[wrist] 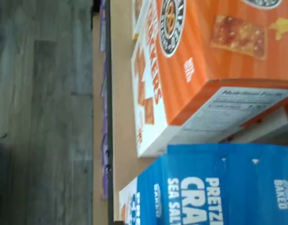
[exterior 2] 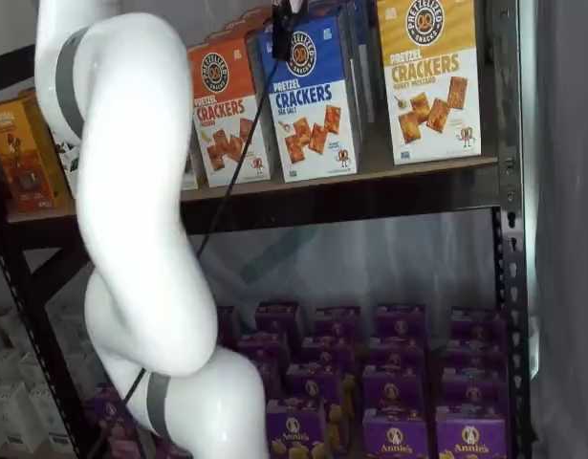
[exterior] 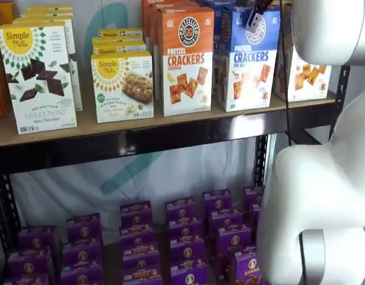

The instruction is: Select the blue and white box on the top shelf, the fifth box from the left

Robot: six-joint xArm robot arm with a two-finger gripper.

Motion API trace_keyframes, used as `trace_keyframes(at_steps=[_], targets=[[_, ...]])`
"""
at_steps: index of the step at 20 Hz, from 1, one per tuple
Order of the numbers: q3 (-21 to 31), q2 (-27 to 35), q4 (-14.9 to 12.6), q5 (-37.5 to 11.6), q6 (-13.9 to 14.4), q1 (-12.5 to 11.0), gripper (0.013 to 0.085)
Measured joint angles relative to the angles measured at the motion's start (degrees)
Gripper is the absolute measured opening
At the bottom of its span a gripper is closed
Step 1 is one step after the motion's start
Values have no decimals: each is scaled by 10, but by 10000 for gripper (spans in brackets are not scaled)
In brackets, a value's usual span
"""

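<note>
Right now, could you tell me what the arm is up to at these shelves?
The white xArm is reaching up to the top shelf, its gripper hanging in front of the blue and white box of sea salt pretzel crackers. Only the dark fingers show at the carton's upper front, so I cannot tell whether they are open or closed. The box stands upright in its row beside the orange box, not yet pulled out.

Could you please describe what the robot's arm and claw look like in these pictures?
The arm is glossy white, made of thick rounded segments with grey bands at the joints. A thin black cable runs alongside it toward the claw, of which only a small black part shows at the top edge in both shelf views. No markings are legible on the arm.
</note>
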Motion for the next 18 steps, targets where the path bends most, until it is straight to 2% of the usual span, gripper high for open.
trace_keyframes(at_steps=[5,12,14,15,17,18], targets=[[-18,13,-28,26,2,10,850],[-15,14,-23,27,1,8,850],[-16,15,-18,28,0,5,770],[-16,15,-16,28,0,5,770],[-19,16,-13,31,0,3,690],[-19,16,-13,31,0,2,690]])
